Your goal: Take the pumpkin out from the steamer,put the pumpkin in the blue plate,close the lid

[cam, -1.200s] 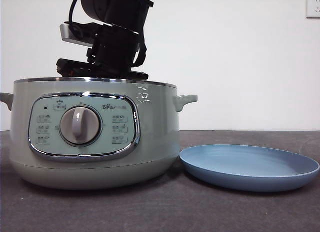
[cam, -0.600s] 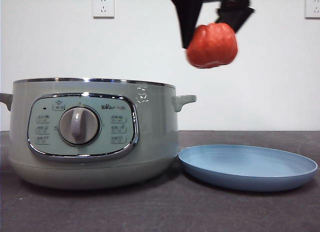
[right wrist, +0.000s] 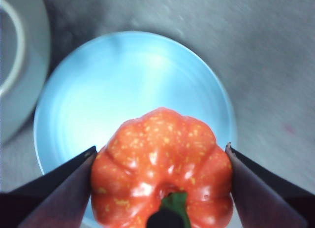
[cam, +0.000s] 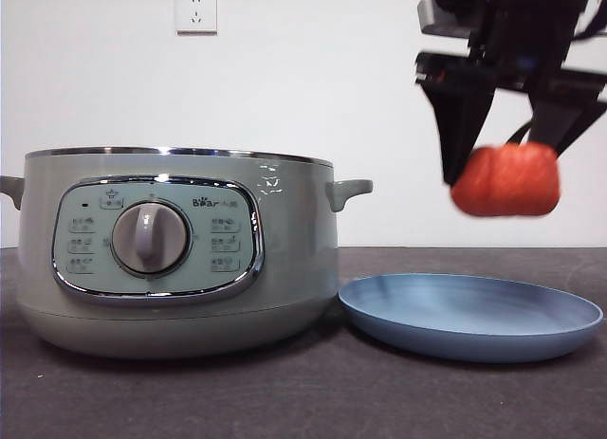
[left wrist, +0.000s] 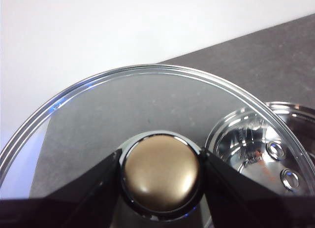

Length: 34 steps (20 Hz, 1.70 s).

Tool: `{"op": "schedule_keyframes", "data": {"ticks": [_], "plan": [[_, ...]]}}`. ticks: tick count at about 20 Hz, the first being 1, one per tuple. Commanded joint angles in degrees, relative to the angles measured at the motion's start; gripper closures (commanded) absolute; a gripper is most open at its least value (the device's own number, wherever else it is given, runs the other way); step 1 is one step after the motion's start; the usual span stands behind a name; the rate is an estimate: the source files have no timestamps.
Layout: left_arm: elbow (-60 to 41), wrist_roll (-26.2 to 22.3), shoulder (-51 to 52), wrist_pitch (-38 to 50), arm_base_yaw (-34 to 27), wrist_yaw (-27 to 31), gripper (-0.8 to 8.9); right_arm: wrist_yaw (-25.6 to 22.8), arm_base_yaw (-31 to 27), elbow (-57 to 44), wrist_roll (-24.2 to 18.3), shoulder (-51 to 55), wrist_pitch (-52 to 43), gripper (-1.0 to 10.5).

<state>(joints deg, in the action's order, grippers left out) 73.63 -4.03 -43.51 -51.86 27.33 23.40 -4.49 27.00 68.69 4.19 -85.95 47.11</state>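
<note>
My right gripper (cam: 505,178) (right wrist: 160,161) is shut on the orange-red pumpkin (cam: 505,180) (right wrist: 161,169) and holds it in the air above the right part of the blue plate (cam: 471,316) (right wrist: 123,85). The sage-green steamer (cam: 175,249) stands lidless at the left of the table, beside the plate. My left gripper (left wrist: 160,174) is shut on the knob (left wrist: 160,173) of the glass lid (left wrist: 147,105) and holds it aloft near the open steamer (left wrist: 266,149); this arm is out of the front view.
The plate's rim sits close to the steamer's base. A steamer side handle (cam: 349,192) sticks out toward the plate. Dark tabletop (cam: 303,392) runs in front of both. Wall sockets (cam: 195,11) are on the white wall behind.
The right gripper lifted the pumpkin out of the steamer, then carried it to the right and lower, over the blue plate. The steamer and plate have stayed put.
</note>
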Motion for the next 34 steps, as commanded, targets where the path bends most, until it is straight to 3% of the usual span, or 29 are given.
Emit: {"op": "schedule_keyframes", "data": {"ticks": [1, 5, 12, 13, 17, 22, 27, 34], "plan": [[0.7, -0.3, -0.6, 2.7, 0.0, 0.2, 8.21, 0.1, 0.2, -4.7, 0.6, -0.9, -6.1, 9.5], [0.7, -0.3, -3.0, 2.4, 0.0, 0.0, 8.21, 3.1, 0.2, -7.6, 0.2, -3.6, -11.3, 9.4], [0.7, -0.3, -4.1, 3.5, 0.0, -4.1, 8.21, 3.1, 0.2, -7.6, 0.1, -8.1, -12.7, 9.3], [0.7, -0.3, -4.1, 3.5, 0.0, -4.1, 8.21, 3.1, 0.2, -7.6, 0.0, -8.8, -12.7, 9.0], [0.7, -0.3, -4.4, 3.6, 0.0, -4.2, 8.21, 3.1, 0.2, -7.6, 1.3, -12.0, -13.2, 5.7], [0.7, -0.3, -4.5, 3.7, 0.0, -4.2, 8.21, 3.0, 0.9, -7.6, 2.4, -12.3, -13.0, 3.4], [0.7, -0.3, -5.5, 4.3, 0.0, -5.1, 8.21, 3.0, 1.3, -7.6, 2.4, -10.1, -12.6, 3.5], [0.7, -0.3, -11.4, 7.3, 0.0, -14.9, 8.21, 2.6, 1.1, -7.6, 2.4, 3.8, -11.0, 3.5]]}}
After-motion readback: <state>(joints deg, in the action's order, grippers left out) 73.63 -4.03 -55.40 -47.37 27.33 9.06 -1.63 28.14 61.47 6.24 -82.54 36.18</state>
